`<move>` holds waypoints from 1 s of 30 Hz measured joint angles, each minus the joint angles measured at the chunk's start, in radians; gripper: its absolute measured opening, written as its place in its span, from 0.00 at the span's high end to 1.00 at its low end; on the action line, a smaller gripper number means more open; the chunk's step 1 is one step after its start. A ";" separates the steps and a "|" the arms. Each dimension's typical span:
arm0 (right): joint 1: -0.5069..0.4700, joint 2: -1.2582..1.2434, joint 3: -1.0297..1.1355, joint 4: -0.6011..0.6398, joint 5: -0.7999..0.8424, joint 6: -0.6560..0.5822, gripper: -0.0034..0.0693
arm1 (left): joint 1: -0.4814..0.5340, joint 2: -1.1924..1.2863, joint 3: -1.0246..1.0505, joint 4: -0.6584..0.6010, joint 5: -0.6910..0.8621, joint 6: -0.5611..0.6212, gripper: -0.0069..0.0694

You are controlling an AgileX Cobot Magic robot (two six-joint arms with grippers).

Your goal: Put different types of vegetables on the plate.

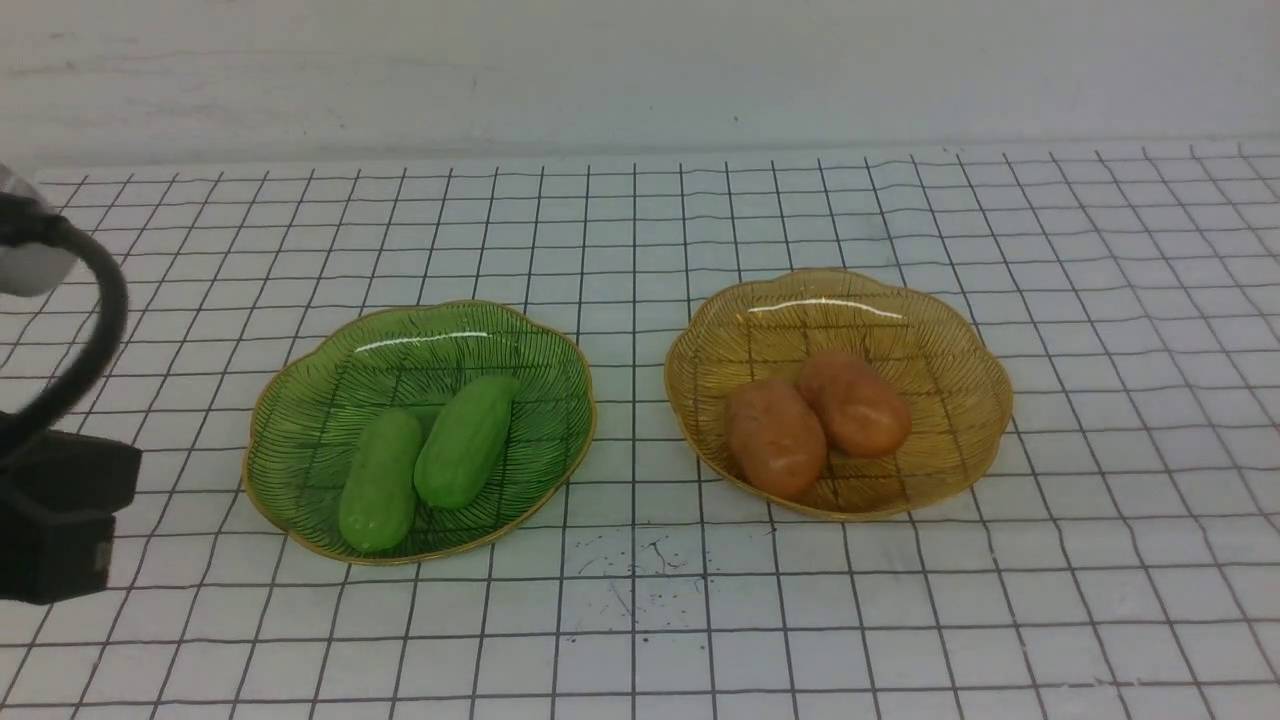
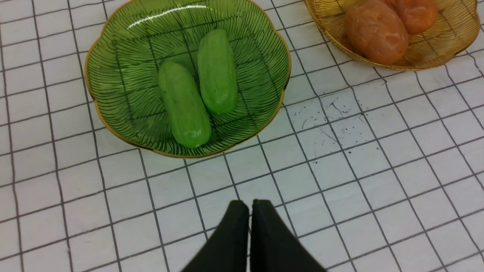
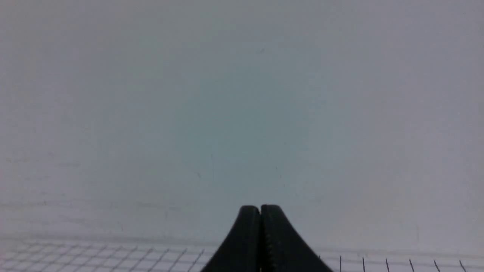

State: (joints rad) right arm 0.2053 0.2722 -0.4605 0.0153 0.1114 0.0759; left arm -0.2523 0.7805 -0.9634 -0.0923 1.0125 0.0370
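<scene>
Cucumbers (image 2: 217, 71) lie beyond left gripper (image 2: 250, 206); jaws pressed together.

Boxy black arm (image 1: 55, 520), looped black cable (image 1: 100, 320), left hand (image 2: 249, 203) — black, tapered.

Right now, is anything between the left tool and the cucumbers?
Nothing visible. Only bare gridded cloth lies between the shut left tool and the green plate, where the cucumbers lie side by side. The plate's raised rim is the only thing to clear.
</scene>
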 joint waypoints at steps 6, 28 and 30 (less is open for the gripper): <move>0.000 -0.219 0.072 -0.001 -0.051 -0.005 0.97 | 0.000 0.000 0.049 0.000 -0.054 0.000 0.92; 0.000 -0.288 0.080 -0.001 -0.057 -0.007 0.97 | 0.000 -0.418 0.292 -0.029 -0.403 -0.002 0.92; 0.000 -0.288 0.080 -0.001 -0.057 -0.007 0.97 | 0.000 -0.420 0.292 -0.029 -0.404 -0.002 0.92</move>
State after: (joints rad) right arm 0.2053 -0.0162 -0.3805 0.0143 0.0543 0.0694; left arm -0.2523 0.3608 -0.6711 -0.1217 0.6086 0.0350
